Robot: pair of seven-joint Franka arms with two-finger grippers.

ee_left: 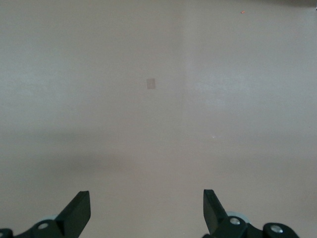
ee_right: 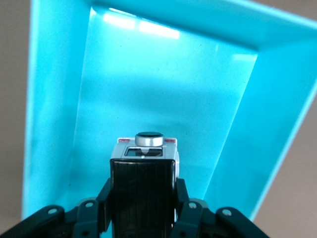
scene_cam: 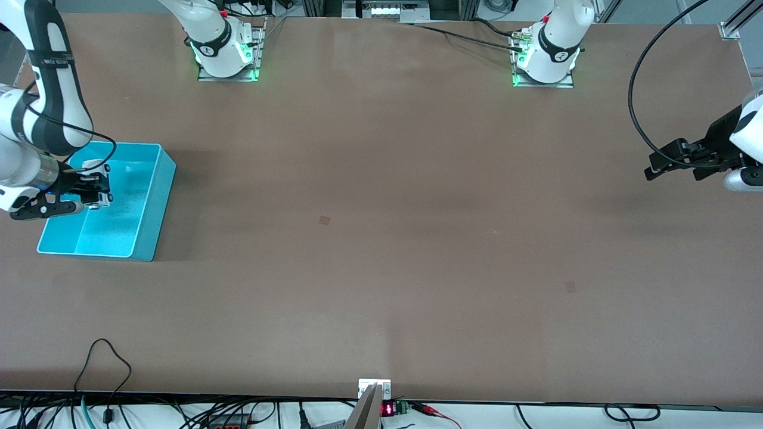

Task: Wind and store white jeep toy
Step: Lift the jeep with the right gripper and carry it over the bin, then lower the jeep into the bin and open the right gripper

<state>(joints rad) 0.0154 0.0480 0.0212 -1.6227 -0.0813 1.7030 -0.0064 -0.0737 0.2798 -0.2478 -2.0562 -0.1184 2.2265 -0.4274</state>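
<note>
White jeep toy point(ee_right: 143, 171) with black roof sits clamped in our right end effector point(scene_cam: 95, 190) over the turquoise plastic bin point(scene_cam: 156, 196); our left end effector point(scene_cam: 676, 165) waits spread wide above the bare brown worktop point(scene_cam: 381, 238).

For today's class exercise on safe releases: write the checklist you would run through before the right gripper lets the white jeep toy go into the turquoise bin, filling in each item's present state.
1. White jeep toy held by the right gripper: ok, fingers shut on it.
2. Right gripper over the turquoise bin: ok, inside its rim in both views.
3. Bin floor below the toy free of other things: ok, only bare turquoise shows.
4. Toy low enough for a gentle drop: cannot tell.
5. Left gripper out of the way: ok, open, waiting over the table's left-arm end.
6. Toy wound: cannot tell.
</note>
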